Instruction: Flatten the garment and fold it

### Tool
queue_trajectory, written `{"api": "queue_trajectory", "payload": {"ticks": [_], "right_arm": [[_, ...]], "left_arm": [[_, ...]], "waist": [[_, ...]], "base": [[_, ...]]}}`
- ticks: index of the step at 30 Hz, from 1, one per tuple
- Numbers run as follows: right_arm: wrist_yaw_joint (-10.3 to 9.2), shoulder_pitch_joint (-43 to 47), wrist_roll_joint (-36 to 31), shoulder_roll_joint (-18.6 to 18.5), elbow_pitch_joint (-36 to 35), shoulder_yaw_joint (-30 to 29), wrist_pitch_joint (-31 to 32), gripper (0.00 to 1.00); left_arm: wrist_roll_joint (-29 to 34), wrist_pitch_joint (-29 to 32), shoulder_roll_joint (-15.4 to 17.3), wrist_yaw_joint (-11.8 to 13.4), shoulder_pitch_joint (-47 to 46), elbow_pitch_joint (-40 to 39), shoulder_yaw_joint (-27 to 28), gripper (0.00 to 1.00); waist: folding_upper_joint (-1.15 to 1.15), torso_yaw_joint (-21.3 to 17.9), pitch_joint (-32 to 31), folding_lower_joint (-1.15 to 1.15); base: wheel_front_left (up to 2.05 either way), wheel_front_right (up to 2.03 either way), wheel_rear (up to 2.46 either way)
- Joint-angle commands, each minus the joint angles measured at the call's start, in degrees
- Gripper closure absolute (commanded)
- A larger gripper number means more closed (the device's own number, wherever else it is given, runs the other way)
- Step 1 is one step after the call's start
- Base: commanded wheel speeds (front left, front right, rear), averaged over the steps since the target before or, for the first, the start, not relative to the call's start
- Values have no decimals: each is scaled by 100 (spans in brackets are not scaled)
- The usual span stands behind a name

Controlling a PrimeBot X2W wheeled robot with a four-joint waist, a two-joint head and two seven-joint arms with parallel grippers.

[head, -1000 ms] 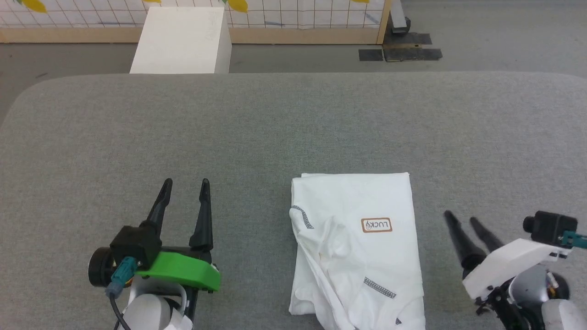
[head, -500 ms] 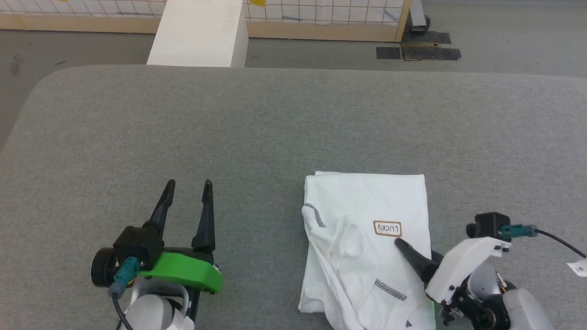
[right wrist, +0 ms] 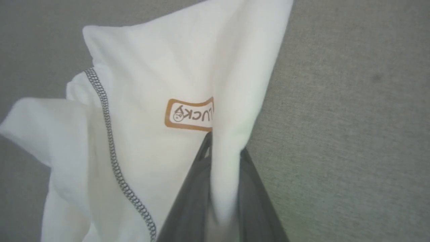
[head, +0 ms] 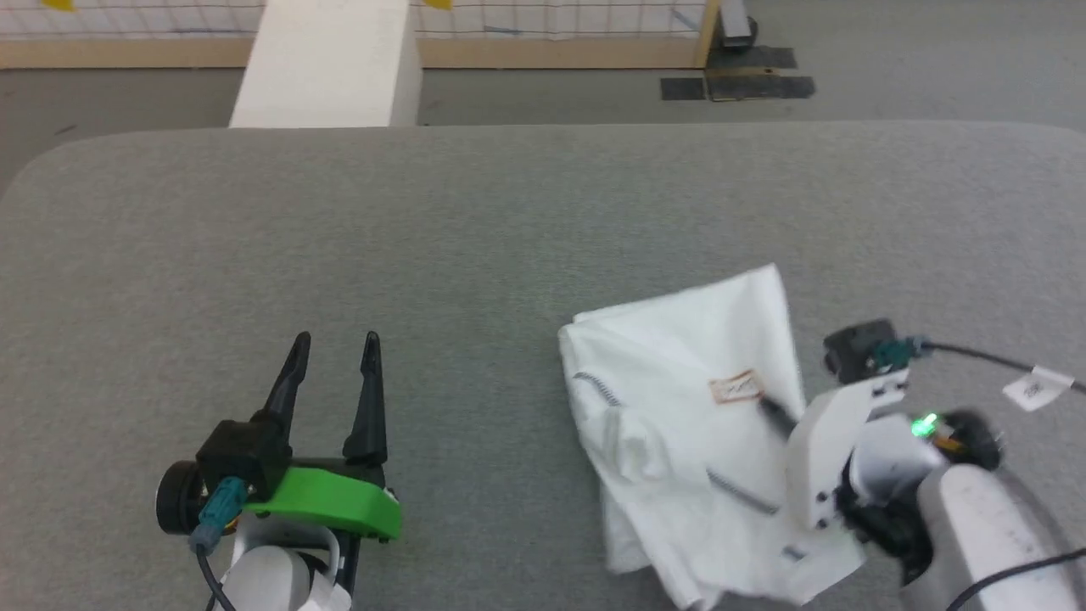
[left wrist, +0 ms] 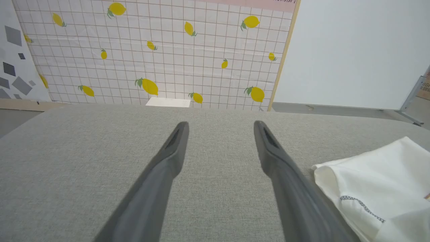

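The big grey worktop [head: 424,221] has the white shirt [head: 679,407] lying on its near right part, bunched and partly folded, not flat. The right hand [right wrist: 225,151] is closed tight on a fold at the shirt's right edge and lifts it a little. The left hand [head: 336,338] is wide open, holds nothing and sits well apart from the shirt. I think the thin cloth could slip out of that pinch. Or, pulled from one side only, the whole shirt could drag along in a lump and not open up. The head view shows both hands and where the shirt lies, but it is blurry at the pinch. The right wrist view shows the cloth squeezed between the fingers, just beside the small tan label [right wrist: 189,114].
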Motion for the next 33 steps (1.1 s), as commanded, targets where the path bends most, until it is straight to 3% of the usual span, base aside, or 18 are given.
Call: {"api": "queue_trajectory", "payload": {"ticks": [1, 9, 15, 25, 33], "right_arm": [[-9, -192, -218, -292, -130, 71, 44, 100], [-9, -879, -547, -1679, -144, 466, 76, 100], [-9, -1457, -556, -2312, 448, 398, -362, 100], [-9, -2457, -1131, -2699, 1933, -178, -1370, 100], [-9, -3133, -1771, -2537, 2730, -505, -1914, 100]], "left_arm": [[34, -25, -14, -15, -2, -33, 32, 0], [197, -25, 8, -87, -336, -170, 37, 0], [379, -25, 143, -112, -657, -309, 10, 0], [589, 9, 499, -139, -1163, -446, -87, 0], [620, 126, 632, -105, -1277, -575, -99, 0]], "waist": [[0, -361, 124, 0], [0, -1230, 606, 0], [0, -1698, 1168, 0], [0, -1805, 1977, 0], [0, -1620, 2208, 0]], "base": [[0, 0, 0], [0, 0, 0], [0, 0, 0], [0, 0, 0], [0, 0, 0]]}}
